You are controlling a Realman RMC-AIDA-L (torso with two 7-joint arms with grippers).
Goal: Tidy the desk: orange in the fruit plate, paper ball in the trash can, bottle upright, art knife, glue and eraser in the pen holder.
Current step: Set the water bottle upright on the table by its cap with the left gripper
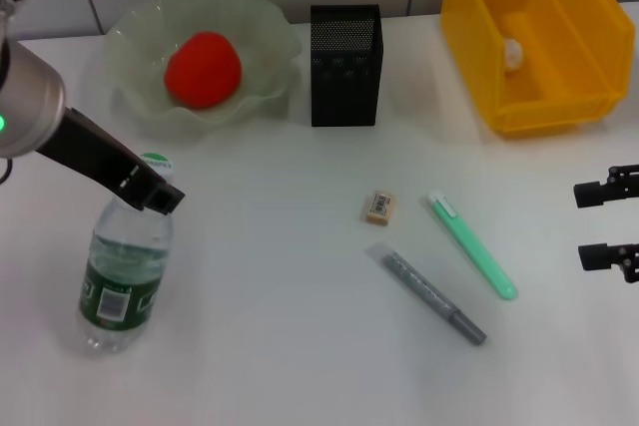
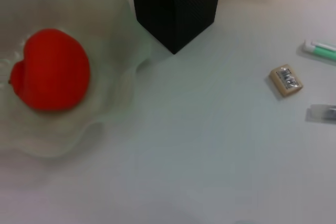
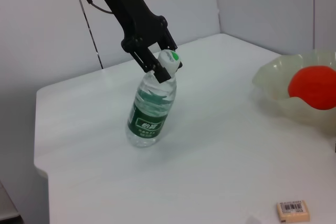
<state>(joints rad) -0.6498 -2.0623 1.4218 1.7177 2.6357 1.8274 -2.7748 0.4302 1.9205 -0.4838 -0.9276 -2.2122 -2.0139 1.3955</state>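
Silver-grey left arm with a green light, matte black left gripper (image 1: 160, 197), thin black cable

No legible txt — bottle (image 3: 150, 105) label, eraser (image 3: 293, 211) barcode unreadable.

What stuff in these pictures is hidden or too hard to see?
- Inside of the pen holder: head view, its mesh walls hide it.
- Paper ball: head view, only a small white lump against the trash can wall.
- Eraser label: too small to read.
- Right gripper: cut off by the head view's edge.
- Bottle cap: partly covered by the left gripper.
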